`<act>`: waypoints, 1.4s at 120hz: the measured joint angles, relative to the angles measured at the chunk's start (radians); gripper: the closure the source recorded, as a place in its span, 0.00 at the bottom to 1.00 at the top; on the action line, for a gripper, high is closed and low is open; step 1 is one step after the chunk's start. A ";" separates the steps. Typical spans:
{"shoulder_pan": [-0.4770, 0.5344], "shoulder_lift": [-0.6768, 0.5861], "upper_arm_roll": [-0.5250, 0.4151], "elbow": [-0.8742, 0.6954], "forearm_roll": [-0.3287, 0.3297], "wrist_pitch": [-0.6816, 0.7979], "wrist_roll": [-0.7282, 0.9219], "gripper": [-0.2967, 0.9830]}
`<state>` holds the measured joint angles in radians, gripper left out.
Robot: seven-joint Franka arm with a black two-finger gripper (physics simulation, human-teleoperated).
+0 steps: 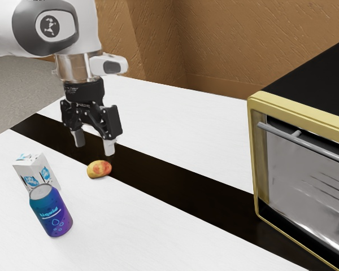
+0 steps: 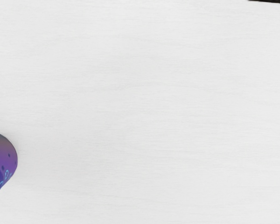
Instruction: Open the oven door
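My gripper (image 1: 94, 148) hangs over the table in the exterior view, fingers pointing down and spread apart, with nothing between them. The oven (image 1: 260, 107) stands at the exterior view's right, far from the gripper. Its door (image 1: 305, 175) is closed, a grey panel inside a yellow frame. A grey bar handle (image 1: 311, 145) runs along the door's upper part. The door's far end is cut off by the view's edge.
A yellow-red fruit (image 1: 99, 169) lies just below the gripper. A carton (image 1: 33, 170) and a blue-purple can (image 1: 51, 212) stand at the exterior view's lower left; the can (image 2: 2, 161) is at the wrist view's edge. A black stripe (image 1: 181, 183) crosses the white table (image 1: 152, 237).
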<state>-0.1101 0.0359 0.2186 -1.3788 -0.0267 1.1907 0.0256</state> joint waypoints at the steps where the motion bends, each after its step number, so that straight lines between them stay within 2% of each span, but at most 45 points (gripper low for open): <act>1: 0.004 0.000 0.000 -0.001 0.000 0.013 0.001 0.23; 18: 0.059 -0.001 0.005 -0.003 -0.011 0.167 0.008 0.23; 26: 0.066 -0.062 0.001 0.086 -0.019 0.202 0.041 0.23; 33: 0.164 -0.151 -0.156 0.155 -0.033 0.209 0.159 0.23; 42: 0.016 -0.187 -0.314 0.168 -0.012 0.204 0.296 0.23; 48: -0.015 -0.299 -0.388 -0.028 -0.007 0.274 0.398 0.24; 56: -0.045 -0.443 -0.421 -0.348 -0.032 0.438 0.548 0.23; 64: -0.101 -0.485 -0.424 -0.475 -0.051 0.581 0.690 0.23; 81: -0.128 -0.356 -0.478 -0.395 -0.081 0.745 0.938 0.23; 107: -0.129 -0.225 -0.488 -0.292 -0.069 0.815 1.204 0.23; 130: -0.127 -0.139 -0.486 -0.217 -0.028 0.773 1.326 0.23; 154: -0.129 -0.123 -0.489 -0.225 0.011 0.753 1.407 0.23; 168: -0.124 -0.123 -0.521 -0.227 0.020 0.747 1.438 0.23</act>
<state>-0.2338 -0.0874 -0.3027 -1.6058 -0.0062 1.9379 1.4636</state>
